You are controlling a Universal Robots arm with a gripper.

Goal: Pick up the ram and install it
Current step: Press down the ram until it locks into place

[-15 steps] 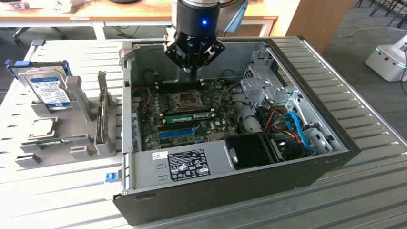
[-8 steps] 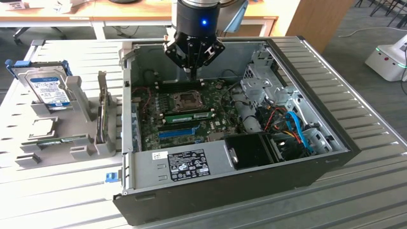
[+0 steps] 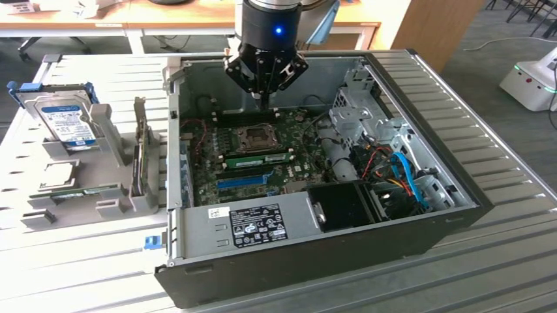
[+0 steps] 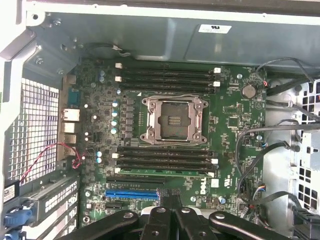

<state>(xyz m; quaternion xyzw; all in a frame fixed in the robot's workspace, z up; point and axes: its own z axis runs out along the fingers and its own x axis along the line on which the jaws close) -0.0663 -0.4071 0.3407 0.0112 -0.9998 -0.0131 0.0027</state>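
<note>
Green board fills the open computer case (image 3: 261,225) on the slatted counter (image 3: 487,261); one ram stick (image 3: 263,157) already sits in a slot just below the processor socket (image 3: 258,137), mid-frame in the exterior view; in the wrist view it shows as the green strip (image 4: 165,171) along the lowest of the dark slots. Another loose stick (image 3: 74,193) lies in the grey holder (image 3: 87,189) at the frame's left, near the hard drive (image 3: 62,122). Black claw (image 3: 262,98) hangs over the upper slots, fingers together and holding nothing I can make out; the install looks done or nearly so. Any next move calls for checking the stick is seated level.
</note>
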